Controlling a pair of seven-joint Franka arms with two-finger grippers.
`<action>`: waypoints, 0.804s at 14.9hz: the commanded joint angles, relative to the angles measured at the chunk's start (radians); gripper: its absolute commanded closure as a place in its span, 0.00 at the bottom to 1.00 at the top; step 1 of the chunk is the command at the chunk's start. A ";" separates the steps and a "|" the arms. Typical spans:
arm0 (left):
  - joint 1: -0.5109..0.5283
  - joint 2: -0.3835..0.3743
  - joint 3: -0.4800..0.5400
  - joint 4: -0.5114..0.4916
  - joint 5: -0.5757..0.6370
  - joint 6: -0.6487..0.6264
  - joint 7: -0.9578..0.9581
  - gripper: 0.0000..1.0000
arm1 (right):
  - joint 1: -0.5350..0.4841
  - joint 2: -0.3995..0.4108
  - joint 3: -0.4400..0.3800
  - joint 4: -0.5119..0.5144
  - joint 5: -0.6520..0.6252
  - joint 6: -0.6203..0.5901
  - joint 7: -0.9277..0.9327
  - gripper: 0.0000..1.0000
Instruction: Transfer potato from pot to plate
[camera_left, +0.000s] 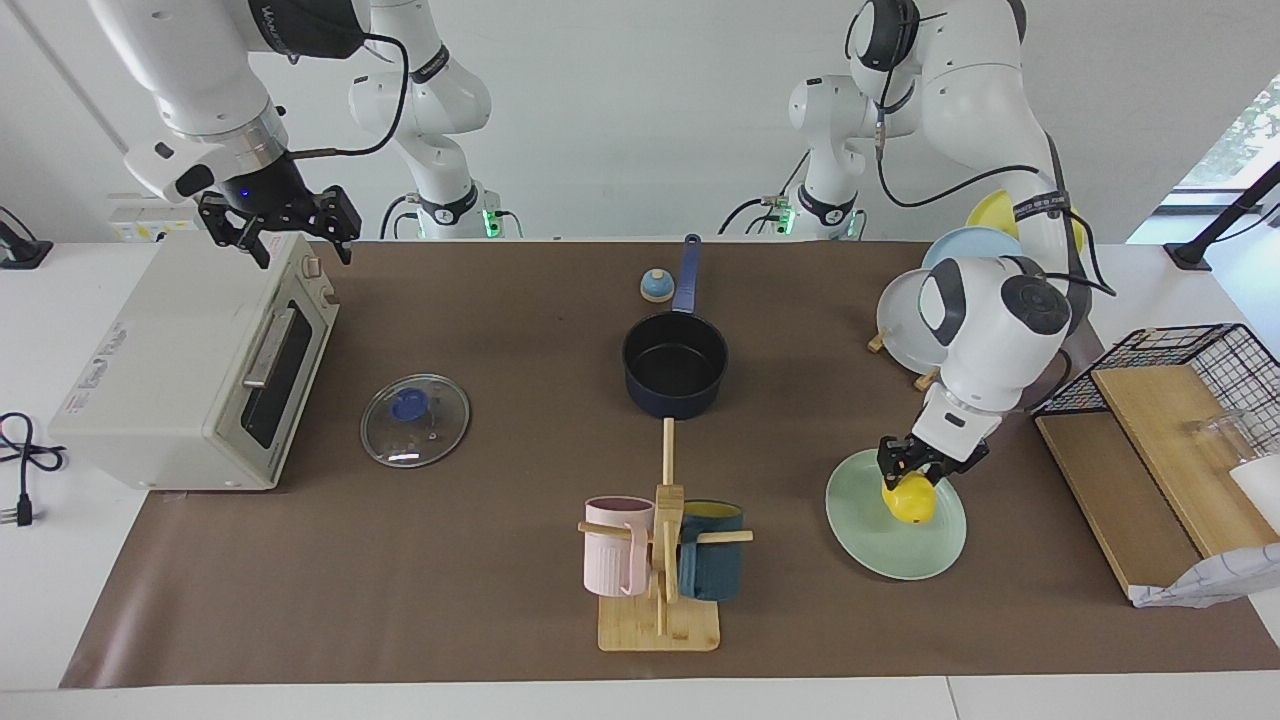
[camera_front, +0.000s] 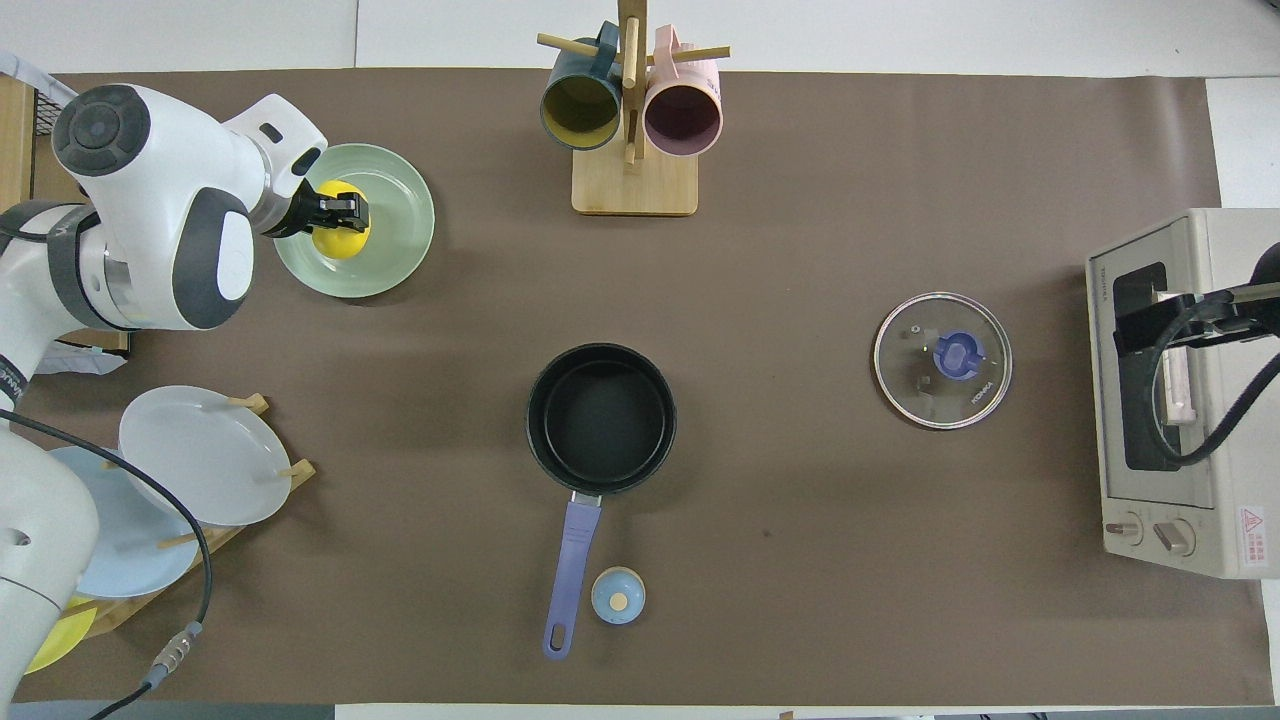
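Observation:
The yellow potato (camera_left: 909, 500) (camera_front: 340, 240) is low over the pale mint-green plate (camera_left: 880, 540) (camera_front: 395, 255), with my left gripper (camera_left: 912, 472) (camera_front: 345, 212) shut on its top. Whether the potato touches the plate I cannot tell. The dark navy pot (camera_left: 675, 365) (camera_front: 601, 418) stands empty mid-table, its blue handle pointing toward the robots. My right gripper (camera_left: 280, 222) hangs open over the toaster oven (camera_left: 190, 360) (camera_front: 1180, 390); in the overhead view only its black body (camera_front: 1165, 322) shows.
A mug rack (camera_left: 660, 560) (camera_front: 632, 110) with a pink and a dark blue mug stands beside the plate. A glass lid (camera_left: 415, 420) (camera_front: 943, 360), a small blue knob (camera_left: 656, 286), a plate rack (camera_left: 925, 330) (camera_front: 190, 470) and a wire basket with boards (camera_left: 1160, 420) are around.

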 joint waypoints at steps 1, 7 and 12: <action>-0.006 0.001 0.001 -0.035 0.017 0.047 0.018 1.00 | -0.015 -0.002 0.010 -0.004 0.007 -0.011 0.002 0.00; -0.004 0.003 0.003 -0.043 0.018 0.035 0.019 0.00 | -0.021 -0.001 0.003 0.008 0.012 -0.015 0.002 0.00; 0.020 -0.100 0.003 0.066 0.010 -0.223 0.002 0.00 | -0.033 -0.008 -0.001 -0.004 0.019 -0.005 0.000 0.00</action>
